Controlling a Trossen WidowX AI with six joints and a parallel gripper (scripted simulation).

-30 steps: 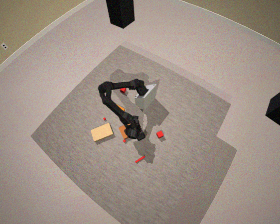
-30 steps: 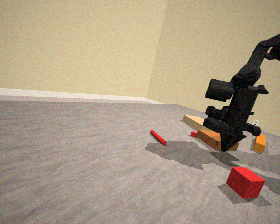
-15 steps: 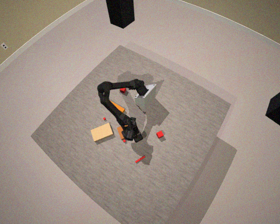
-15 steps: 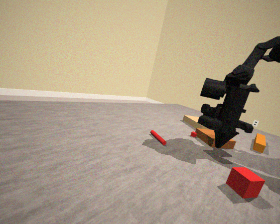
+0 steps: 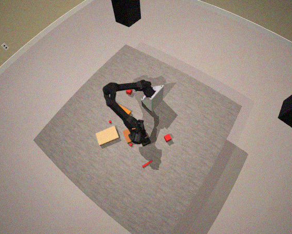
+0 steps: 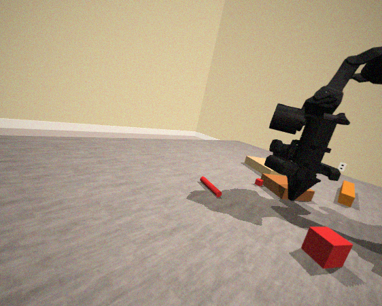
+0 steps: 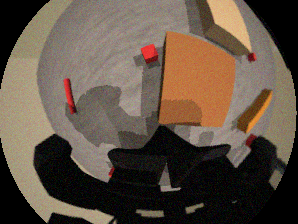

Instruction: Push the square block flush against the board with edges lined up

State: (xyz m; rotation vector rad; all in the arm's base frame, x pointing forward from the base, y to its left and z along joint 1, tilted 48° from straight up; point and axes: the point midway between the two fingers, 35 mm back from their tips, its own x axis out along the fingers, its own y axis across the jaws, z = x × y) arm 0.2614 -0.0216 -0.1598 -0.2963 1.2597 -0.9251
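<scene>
Square block [image 5: 127, 136] [image 6: 274, 181] [image 7: 197, 80], half-hidden from above, broad in wrist view

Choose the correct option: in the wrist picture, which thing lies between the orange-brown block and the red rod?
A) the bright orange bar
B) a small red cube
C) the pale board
B: the small red cube sits just beside the block, on the side toward the red rod.
</scene>
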